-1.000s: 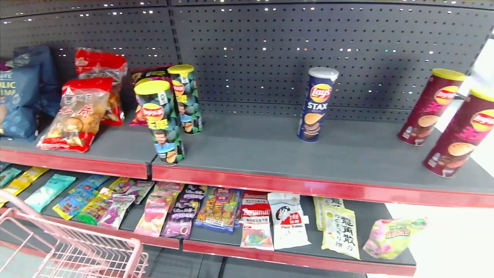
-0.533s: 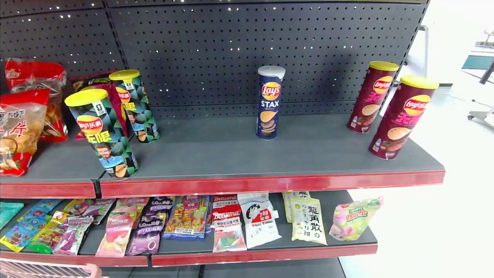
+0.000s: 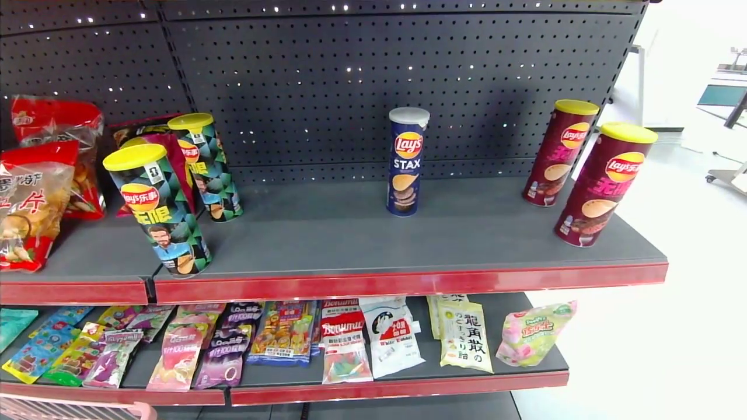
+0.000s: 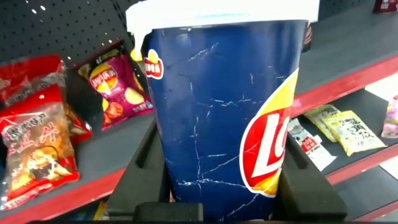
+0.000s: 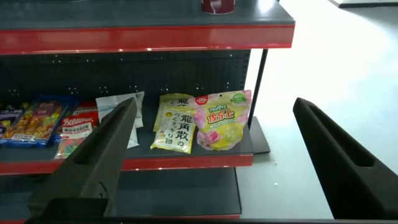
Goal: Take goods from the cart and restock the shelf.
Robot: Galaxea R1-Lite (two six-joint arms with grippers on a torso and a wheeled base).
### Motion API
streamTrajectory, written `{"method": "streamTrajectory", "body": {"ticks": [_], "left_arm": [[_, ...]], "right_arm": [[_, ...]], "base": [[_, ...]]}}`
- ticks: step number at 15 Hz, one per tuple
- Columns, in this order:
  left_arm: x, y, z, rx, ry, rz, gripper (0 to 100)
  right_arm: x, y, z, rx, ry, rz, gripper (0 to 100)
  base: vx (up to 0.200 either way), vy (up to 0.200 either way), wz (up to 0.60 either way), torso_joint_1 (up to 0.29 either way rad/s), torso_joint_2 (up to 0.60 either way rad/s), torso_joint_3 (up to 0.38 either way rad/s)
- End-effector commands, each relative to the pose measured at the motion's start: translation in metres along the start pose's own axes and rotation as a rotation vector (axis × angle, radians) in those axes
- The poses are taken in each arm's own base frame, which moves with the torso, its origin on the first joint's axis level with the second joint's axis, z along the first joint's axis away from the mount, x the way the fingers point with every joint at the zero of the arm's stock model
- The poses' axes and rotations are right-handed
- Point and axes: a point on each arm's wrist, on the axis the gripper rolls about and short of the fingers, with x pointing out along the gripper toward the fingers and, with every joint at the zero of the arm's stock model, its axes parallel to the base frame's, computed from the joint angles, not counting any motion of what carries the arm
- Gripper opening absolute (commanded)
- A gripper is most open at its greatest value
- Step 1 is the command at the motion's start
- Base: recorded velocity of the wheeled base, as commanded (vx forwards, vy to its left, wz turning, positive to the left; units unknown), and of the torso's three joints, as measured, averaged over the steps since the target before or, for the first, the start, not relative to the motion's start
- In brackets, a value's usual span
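left end effector (image 4: 222, 177) clamped, right end effector (image 5: 215, 111) spread

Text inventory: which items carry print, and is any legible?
Standing blue can: logo and one word, legible.
Held can in left tool: partial logo, cut off.
Front maroon can: logo legible, rest too small.
Yellow packet, lower shelf: characters legible, small print not.

The canister (image 4: 211, 124) is dark blue with a white lid and, seemingly, faint white crackle lines; the grey shelf (image 3: 350, 245) has a glossy red front edge.
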Motion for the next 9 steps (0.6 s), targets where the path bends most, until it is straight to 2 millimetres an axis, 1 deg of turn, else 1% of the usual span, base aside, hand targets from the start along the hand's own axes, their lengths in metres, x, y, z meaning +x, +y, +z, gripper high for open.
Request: {"method": "streamTrajectory", "body": {"ticks": [1,3,4,9], "left_arm": [[0.0012,0.0000,-0.0002,0.002,0.005,-0.004,0],[0.0008,0.0001,0.0002,0.002,0.003,-0.002,0],[0.0006,0.0002,0.0006,0.002,0.001,-0.001,0],[0.0008,0.0001,0.0002,0.002,0.003,0.000,0]], "right_arm": [[0.0000,0.0000,0.0000,0.000,0.001,0.000,100],[0.0000,0.0000,0.0000,0.000,0.001,0.000,100],[0.0000,0.0000,0.0000,0.000,0.001,0.000,100],[0.0000,0.0000,0.0000,0.000,0.001,0.000,100]], "base": [[0.000,0.000,0.00,0.154,-0.36,-0.207],[0.000,0.000,0.00,0.166,-0.37,-0.217],[0.000,0.000,0.00,0.095,-0.23,-0.110],[0.000,0.000,0.00,0.005,-0.01,-0.007]]}}
